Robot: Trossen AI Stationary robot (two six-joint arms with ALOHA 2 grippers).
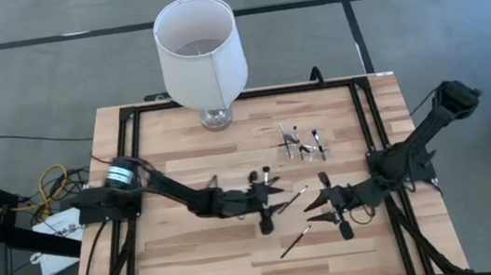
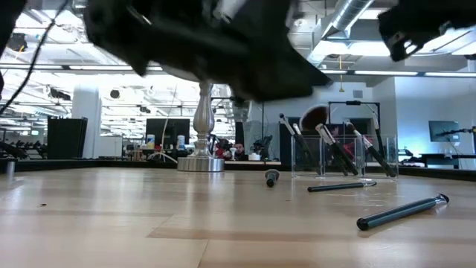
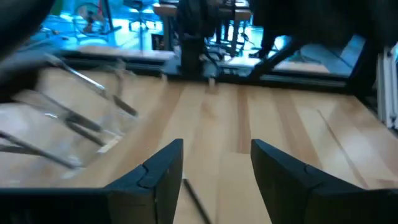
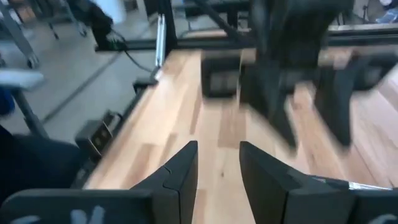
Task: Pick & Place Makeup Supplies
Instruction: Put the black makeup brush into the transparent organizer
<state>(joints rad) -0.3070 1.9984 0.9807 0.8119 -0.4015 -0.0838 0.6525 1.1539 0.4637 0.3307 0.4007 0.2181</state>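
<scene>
Brushes (image 1: 295, 241) lie on the table between both tools, left (image 1: 276, 198) and right (image 1: 315, 210), fingers apart.

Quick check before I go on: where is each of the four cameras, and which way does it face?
High: above the table, looking straight down; both arms, left gripper and right gripper show.
Low: at tabletop height, facing the room; blurred arms overhead.
Left wrist: past its own open fingers along the table.
Right wrist: past its open fingers toward the other arm.
Shared: high and low both show the lamp, clear holder and a loose brush.
</scene>
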